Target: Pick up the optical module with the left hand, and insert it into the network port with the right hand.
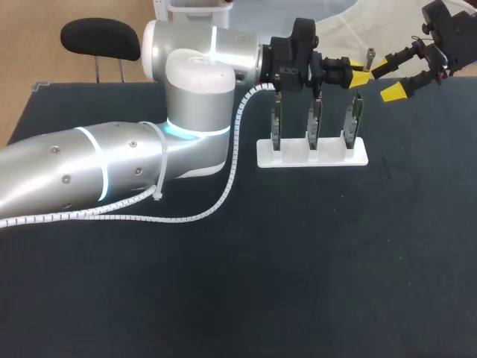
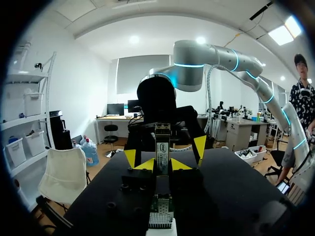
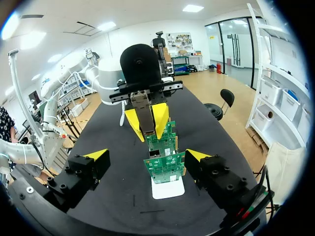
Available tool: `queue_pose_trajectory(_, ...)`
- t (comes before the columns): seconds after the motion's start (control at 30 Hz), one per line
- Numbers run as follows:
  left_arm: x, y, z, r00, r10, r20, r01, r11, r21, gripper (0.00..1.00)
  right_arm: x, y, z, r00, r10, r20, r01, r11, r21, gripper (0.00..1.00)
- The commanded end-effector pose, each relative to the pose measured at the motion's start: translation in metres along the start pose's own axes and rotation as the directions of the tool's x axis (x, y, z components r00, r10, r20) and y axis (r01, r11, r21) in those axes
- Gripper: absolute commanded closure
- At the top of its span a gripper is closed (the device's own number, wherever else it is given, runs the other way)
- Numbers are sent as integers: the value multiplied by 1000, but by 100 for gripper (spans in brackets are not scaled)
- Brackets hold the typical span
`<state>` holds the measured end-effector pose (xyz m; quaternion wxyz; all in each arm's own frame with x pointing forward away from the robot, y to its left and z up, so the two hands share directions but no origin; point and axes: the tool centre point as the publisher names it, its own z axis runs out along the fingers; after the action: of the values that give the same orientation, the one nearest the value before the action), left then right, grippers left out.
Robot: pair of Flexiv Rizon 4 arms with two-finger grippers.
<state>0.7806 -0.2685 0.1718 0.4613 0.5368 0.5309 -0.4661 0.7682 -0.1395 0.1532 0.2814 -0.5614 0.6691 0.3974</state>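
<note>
left gripper: clamped on the optical module, one yellow tip on each side of it, both touching

optical module: slim metal stick with a label on its face. It pokes upward out of the left tips and is up in the air, not resting on anything.

right gripper: fingers spread wide, holding nothing. It faces the left one head-on. From the left wrist cam its two yellow tips sit either side of the module, a bit beyond it, and they don't seem to touch it.

gap between the two: in the head view the module's free end is just beside the upper right-hand tip, and there's a sliver of space as far as I can tell

circuit boards: three green ones standing upright in a row, right under the grippers. The module hangs over the end of the row nearest the right arm.

network port: perforated metal cage on the top edge of the board directly below the left gripper, nothing plugged in

stand: flat white base with slots holding the boards, sitting on the table

table: dark matte top

left arm: big silver thing coming in low from the left, bent at the elbow, wrist stretched out over the stand

cable: white spiral-wrapped line running along that arm, sagging onto the table near the elbow
</note>
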Motion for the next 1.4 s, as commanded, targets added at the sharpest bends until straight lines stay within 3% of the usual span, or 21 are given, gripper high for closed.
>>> queue_pose_trajectory(0.03, 2, -4, 0, 1000, 3, 7, -3, 1000, -16, 100, 0, 1, 0, 1000, -1, 1, 1, 1000, 2, 0)
queue_pose_trajectory(1.4, 4, -1, -4, 1000, 12, -1, -12, 1000, -6, 100, 0, 1, 0, 1000, -1, 1, 1, 1000, 2, 0)
